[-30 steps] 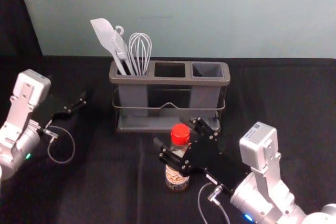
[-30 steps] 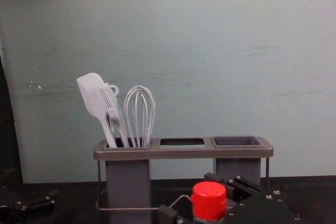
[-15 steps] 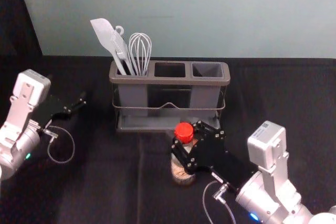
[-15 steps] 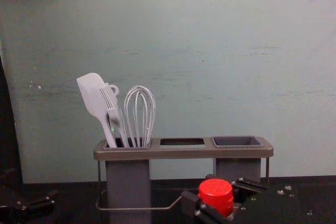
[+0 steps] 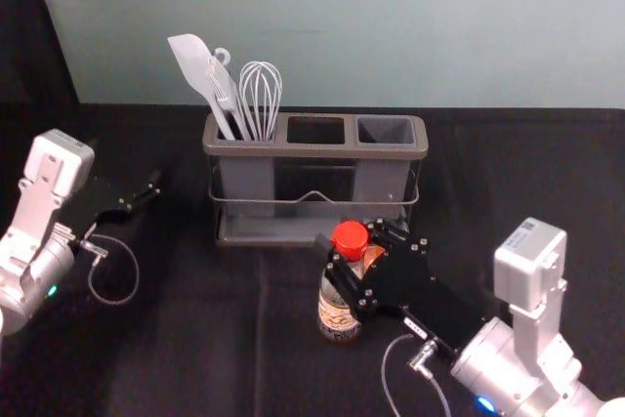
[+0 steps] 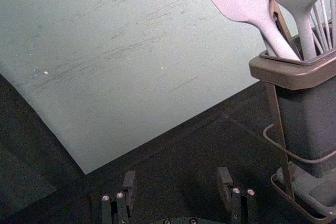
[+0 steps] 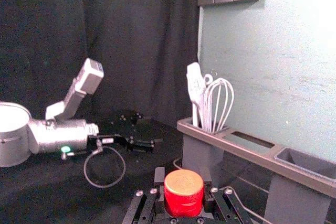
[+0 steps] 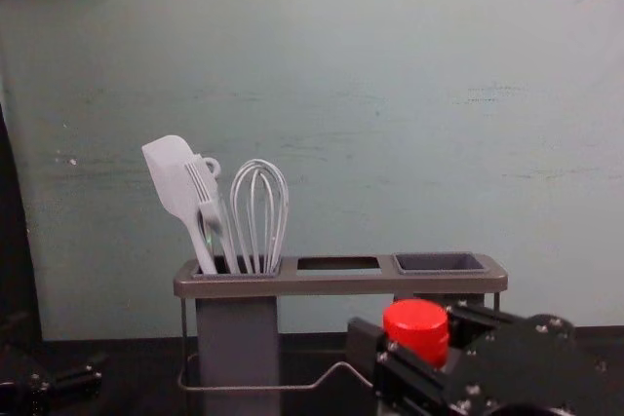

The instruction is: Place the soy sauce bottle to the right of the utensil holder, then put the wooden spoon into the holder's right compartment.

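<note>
In the head view my right gripper is shut on the soy sauce bottle, just below its red cap, in front of the utensil holder. The right wrist view has the red cap between the fingers of my right gripper. A small tan patch beside the cap is too hidden to identify. The holder's right compartment holds nothing visible; white utensils stand in the left one. My left gripper is parked at the left; in its wrist view the left gripper stands open.
The dark tabletop has free room right of the holder. A wall rises behind it. The holder's wire rail runs across its front, close to the bottle and right gripper.
My right gripper has shut around the bottle, which tilted and is now nearly upright. Gripper and bottle have shifted a little right and toward the holder. The left arm has stayed still.
</note>
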